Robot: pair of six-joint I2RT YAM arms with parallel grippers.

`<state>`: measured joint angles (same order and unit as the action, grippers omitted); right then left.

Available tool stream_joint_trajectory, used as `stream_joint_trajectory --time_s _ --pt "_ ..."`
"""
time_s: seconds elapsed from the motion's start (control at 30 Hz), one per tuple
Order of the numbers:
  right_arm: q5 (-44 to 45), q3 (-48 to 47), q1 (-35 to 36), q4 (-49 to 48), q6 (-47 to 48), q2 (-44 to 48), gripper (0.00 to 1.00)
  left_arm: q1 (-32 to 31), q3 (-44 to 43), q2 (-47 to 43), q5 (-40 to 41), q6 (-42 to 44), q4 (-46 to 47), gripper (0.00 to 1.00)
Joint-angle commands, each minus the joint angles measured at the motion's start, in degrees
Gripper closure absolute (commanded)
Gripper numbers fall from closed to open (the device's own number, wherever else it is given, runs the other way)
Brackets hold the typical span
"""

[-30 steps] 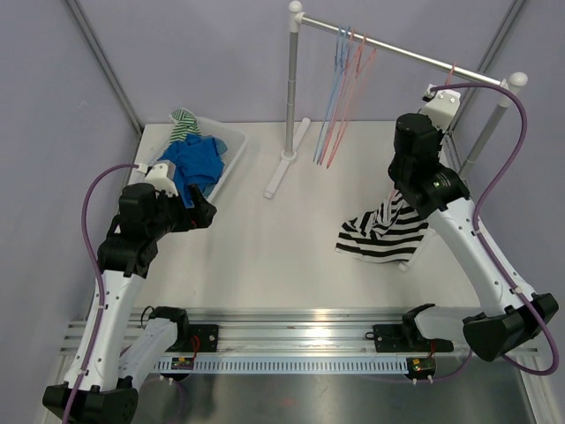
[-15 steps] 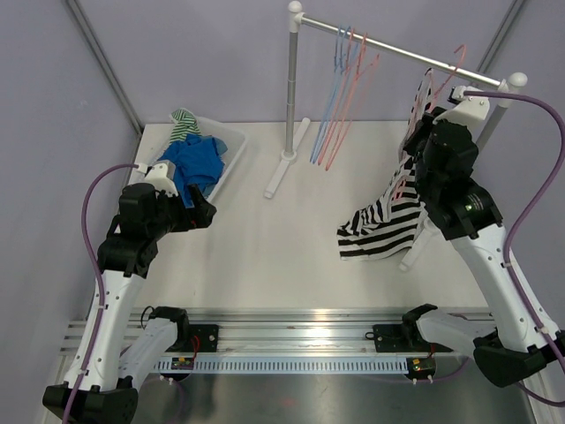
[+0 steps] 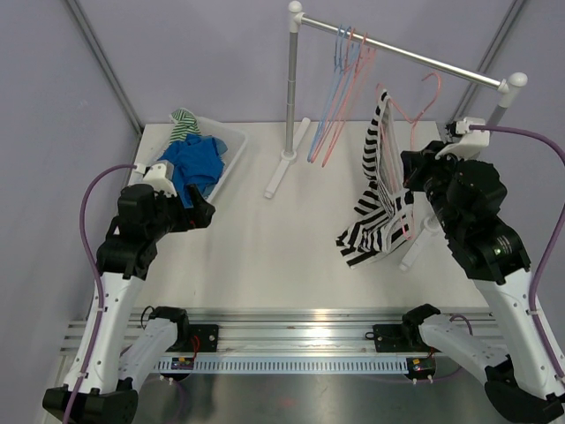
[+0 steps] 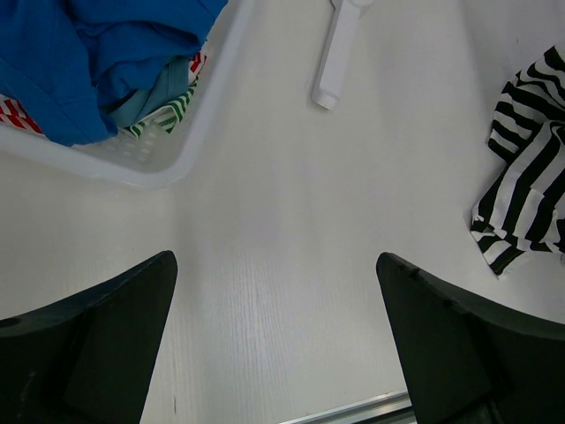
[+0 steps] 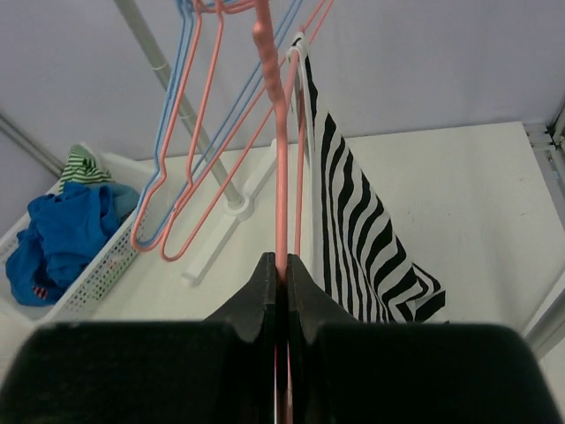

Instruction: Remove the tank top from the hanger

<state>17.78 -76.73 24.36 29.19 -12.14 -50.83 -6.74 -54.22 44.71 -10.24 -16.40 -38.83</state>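
I see the black-and-white striped tank top (image 3: 380, 199) hanging from the tilted pink hanger (image 5: 281, 159), its hem bunched on the table (image 3: 282, 247).

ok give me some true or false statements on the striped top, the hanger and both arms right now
1. The right gripper has its fingers shut on the pink hanger. True.
2. The striped tank top is fully off that hanger. False: its strap is looped over the hanger, and its lower end is bunched on the table.
3. The left gripper is open and holds nothing. True.
4. The rail carries no hangers. False: blue and pink spare hangers hang near its left end.
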Motion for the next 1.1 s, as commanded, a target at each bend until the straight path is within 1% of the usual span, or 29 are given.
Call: stream_joint_trajectory --time_s 0.0,0.07,0.1,0.17,0.27,0.3,0.37,0.4,0.47,0.57,0.6,0.63,0.67,0.7,0.73,0.8,0.93,0.97,1.0,1.07 --pt "-7.6 0.4 0.0 2.4 1.6 4.6 1.00 -0.4 -1.5 -0.8 -0.7 0.2 3.1 0.01" --pt "-10.6 1.0 0.0 4.7 1.9 6.3 1.00 -0.9 -2.5 -0.6 -0.5 -0.2 2.1 0.01" --pt "-13.7 1.1 0.1 5.5 1.9 8.2 1.00 -1.8 -2.8 -0.6 -0.6 -0.5 1.8 0.01" --pt "-15.8 1.1 0.0 8.3 1.9 10.0 1.00 -3.0 -3.6 -0.8 -0.7 -1.5 1.4 0.01" --pt "-19.3 0.3 0.0 12.8 1.6 13.6 1.00 -8.2 -5.5 -0.2 1.6 -3.4 0.5 0.01" --pt "-19.7 -0.1 0.1 14.0 1.3 15.4 1.00 -12.0 -7.2 -0.1 3.9 -3.7 0.2 0.01" --pt "-20.0 -1.5 0.1 17.4 1.2 17.1 1.00 -15.8 -8.8 0.6 6.3 -4.8 -0.3 0.01" --pt "-20.7 -2.3 0.0 18.4 1.2 18.5 1.00 -19.1 -10.4 0.7 7.9 -5.1 -0.3 0.01" --pt "-22.0 -4.4 0.0 20.1 1.4 19.9 1.00 -21.9 -11.6 0.6 8.5 -6.0 0.7 0.01" --pt "-28.8 -6.9 0.0 20.2 2.6 22.1 1.00 -27.8 -13.9 0.5 8.3 -6.2 3.1 0.01" --pt "-33.8 -7.6 0.0 20.0 3.3 22.4 1.00 -28.9 -14.1 0.0 8.2 -6.1 4.4 0.01" --pt "-36.5 -8.3 0.0 19.9 3.5 22.3 1.00 -29.9 -13.8 -0.3 8.6 -6.2 7.2 0.01" --pt "-38.9 -9.7 0.0 20.6 3.5 21.7 1.00 -31.5 -13.6 -0.8 8.5 -6.2 8.8 0.01" --pt "-44.1 -10.5 0.0 20.9 3.9 19.6 1.00 -32.2 -13.5 -1.5 7.4 -6.0 10.2 0.01" --pt "-46.6 -10.8 0.1 21.1 3.9 18.5 1.00 -32.7 -13.8 -1.5 7.0 -5.7 12.2 0.01" --pt "-52.4 -10.5 0.0 19.8 3.5 15.1 1.00 -34.5 -15.2 -1.4 6.3 -5.1 13.4 0.01" --pt "-56.4 -7.3 0.0 13.5 1.0 11.0 1.00 -35.7 -16.3 -3.0 8.8 -4.1 14.6 0.01" --pt "-57.6 -6.9 0.1 10.6 0.3 10.4 1.00 -35.7 -16.4 -3.2 9.2 -3.9 14.7 0.01" --pt "-60.5 -6.5 0.0 9.0 -0.9 9.2 1.00 -35.7 -16.6 -3.2 9.2 -3.7 14.5 0.01" --pt "-63.0 -5.2 0.0 4.1 -2.3 7.9 1.00 -35.8 -16.7 -2.8 8.6 -3.7 14.2 0.01"
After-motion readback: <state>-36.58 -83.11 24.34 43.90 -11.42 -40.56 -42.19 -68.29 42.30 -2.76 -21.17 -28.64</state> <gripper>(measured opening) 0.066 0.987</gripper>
